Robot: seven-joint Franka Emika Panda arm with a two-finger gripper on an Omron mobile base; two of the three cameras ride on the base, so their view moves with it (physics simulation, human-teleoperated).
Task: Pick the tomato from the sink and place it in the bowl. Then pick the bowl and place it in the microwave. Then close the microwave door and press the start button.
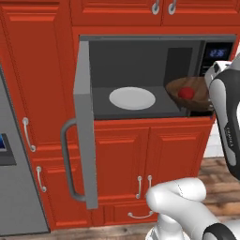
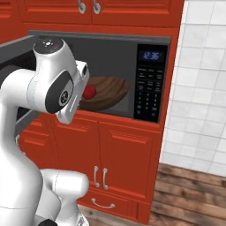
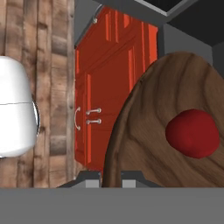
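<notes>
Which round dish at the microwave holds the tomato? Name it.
The dark brown wooden bowl at the microwave's right side, with the red tomato inside. The flat white plate on the microwave floor holds nothing.

From my seat the arm covers the near rim of the bowl (image 2: 110, 90), the gripper (image 3: 111, 177) fingertips sit mostly behind its edge, and the keypad (image 2: 146, 92) labels are too small to read.

microwave (image 1: 140, 61) cavity open, white plate (image 1: 132, 98) occupying left floor
</notes>
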